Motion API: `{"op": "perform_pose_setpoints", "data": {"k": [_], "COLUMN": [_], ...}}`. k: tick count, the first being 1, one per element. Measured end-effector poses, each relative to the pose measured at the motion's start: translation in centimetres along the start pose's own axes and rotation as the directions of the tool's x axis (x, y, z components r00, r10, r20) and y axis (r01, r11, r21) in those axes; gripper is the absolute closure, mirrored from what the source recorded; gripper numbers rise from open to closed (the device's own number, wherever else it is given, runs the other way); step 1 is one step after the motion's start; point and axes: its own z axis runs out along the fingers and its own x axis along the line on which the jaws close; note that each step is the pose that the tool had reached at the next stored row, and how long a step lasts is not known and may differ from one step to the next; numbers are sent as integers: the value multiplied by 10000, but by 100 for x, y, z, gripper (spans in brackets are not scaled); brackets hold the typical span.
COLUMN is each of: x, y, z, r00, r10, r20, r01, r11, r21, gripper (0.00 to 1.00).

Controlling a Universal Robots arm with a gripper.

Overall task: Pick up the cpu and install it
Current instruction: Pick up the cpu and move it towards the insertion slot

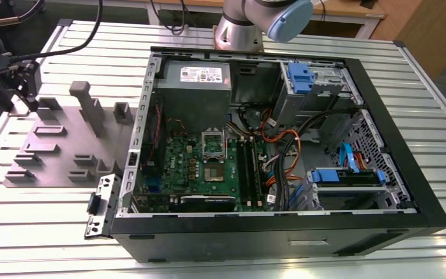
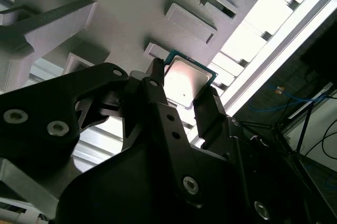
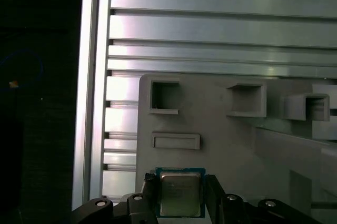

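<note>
The cpu (image 2: 185,79) (image 3: 180,192), a small square chip with a silvery top and a green rim, sits between the black fingers of my gripper (image 2: 184,91) (image 3: 181,199), which is shut on its two opposite edges. It is held over a corner region of the grey tray (image 3: 237,140) (image 2: 131,3), close to its raised blocks. In the exterior view the gripper (image 1: 29,96) hangs at the tray's (image 1: 60,148) far left end. The green motherboard (image 1: 200,174) lies inside the open computer case, with its socket (image 1: 213,168) uncovered and the metal frame (image 1: 213,139) flipped up.
The black case (image 1: 285,151) takes up the middle of the slatted aluminium table (image 1: 45,215), with a power supply (image 1: 195,81), blue drive bays (image 1: 347,177) and loose cables (image 1: 281,145) inside. Tall tray posts (image 1: 87,107) stand beside the gripper. The table edge (image 3: 89,103) runs close by.
</note>
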Motion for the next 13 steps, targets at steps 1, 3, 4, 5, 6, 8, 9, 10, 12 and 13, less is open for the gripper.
{"op": "perform_pose_setpoints", "data": {"k": [1, 3, 4, 5, 6, 8, 9, 10, 12, 13], "x": [0, 0, 0, 0, 0, 0, 0, 0, 0, 0], "y": [0, 0, 0, 0, 1, 1, 1, 1, 1, 1], "z": [-3, -9, -12, -14, -17, -17, -19, -20, -22, -24], "r00": [10000, 10000, 10000, 10000, 10000, 10000, 10000, 10000, 10000, 10000], "r10": [-1, -1, -1, -1, -1, 0, 0, 0, 0, 0], "r20": [0, 1, 1, 1, 0, 1, 0, 0, 0, -1], "r01": [1, 1, 1, 1, 1, 0, 0, 0, 0, 0], "r11": [10000, 10000, 10000, 10000, 10000, 10000, 10000, 10000, 10000, 10000], "r21": [2, 1, 2, 2, 2, 1, 2, 2, 2, 3], "gripper": [53, 53, 53, 53, 53, 53, 53, 53, 53, 53]}}
